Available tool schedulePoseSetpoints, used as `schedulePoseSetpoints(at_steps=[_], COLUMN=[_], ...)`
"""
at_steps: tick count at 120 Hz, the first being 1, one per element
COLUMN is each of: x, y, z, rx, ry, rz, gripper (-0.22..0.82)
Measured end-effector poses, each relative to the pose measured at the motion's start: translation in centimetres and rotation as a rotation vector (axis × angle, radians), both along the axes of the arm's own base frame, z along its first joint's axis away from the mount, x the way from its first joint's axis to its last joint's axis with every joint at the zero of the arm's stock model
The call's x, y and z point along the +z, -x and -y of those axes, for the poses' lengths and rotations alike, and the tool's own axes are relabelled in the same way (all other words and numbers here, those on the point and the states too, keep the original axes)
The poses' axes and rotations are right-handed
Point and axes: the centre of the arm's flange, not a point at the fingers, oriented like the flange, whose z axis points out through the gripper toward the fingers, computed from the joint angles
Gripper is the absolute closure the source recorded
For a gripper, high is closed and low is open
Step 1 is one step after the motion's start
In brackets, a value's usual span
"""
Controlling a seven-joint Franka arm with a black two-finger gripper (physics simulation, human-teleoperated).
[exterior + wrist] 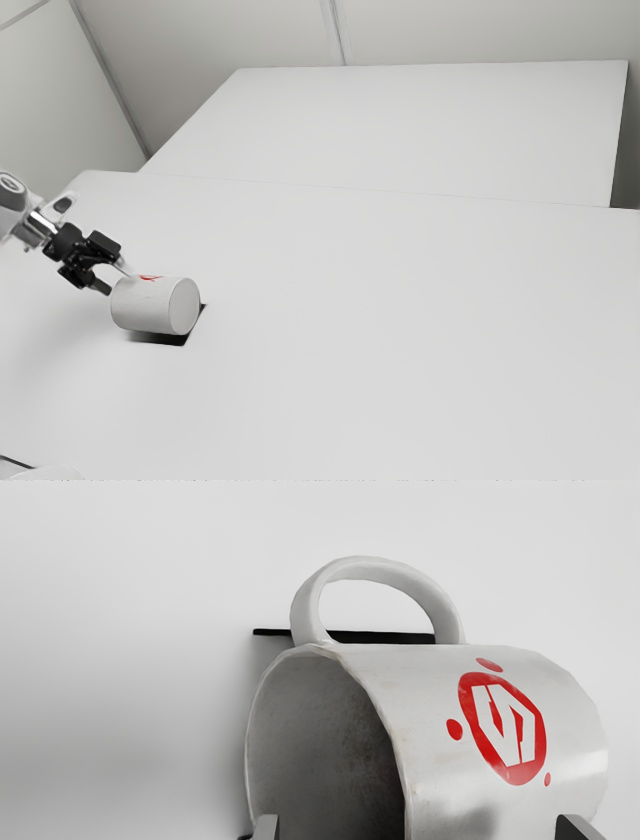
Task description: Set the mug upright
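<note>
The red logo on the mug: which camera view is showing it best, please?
The wrist view. There the red logo is large on the side of the mug, with its white sign inside and three red dots around it. The exterior view shows it as a small, flattened red mark at the lying mug's upper edge.

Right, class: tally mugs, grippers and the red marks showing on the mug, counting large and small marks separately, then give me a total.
Mug: 1
Gripper: 1
Large red mark: 1
Small red marks: 3
Total: 6
</note>
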Motion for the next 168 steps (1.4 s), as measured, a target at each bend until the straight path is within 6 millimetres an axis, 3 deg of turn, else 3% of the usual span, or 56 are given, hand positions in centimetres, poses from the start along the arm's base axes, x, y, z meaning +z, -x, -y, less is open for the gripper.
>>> schedulePoseSetpoints(at_steps=[42,88,96,124,147,168], x=[-2.8,-4.8,-4.7,-4.3,-2.9,0.8], y=[0.8,1.5,1.5,1.3,0.5,-0.1], z=[-0.1,1.2,1.7,2.7,3.8,5.2], rx=[-0.011,-0.038,-0.051,-0.078,-0.109,-0.151], ry=[0.141,0.307,0.327,0.364,0.352,0.312], rz=[0.137,0.224,0.219,0.210,0.221,0.257], gripper=[0.00,0.02,0.09,0.52,0.66,0.75])
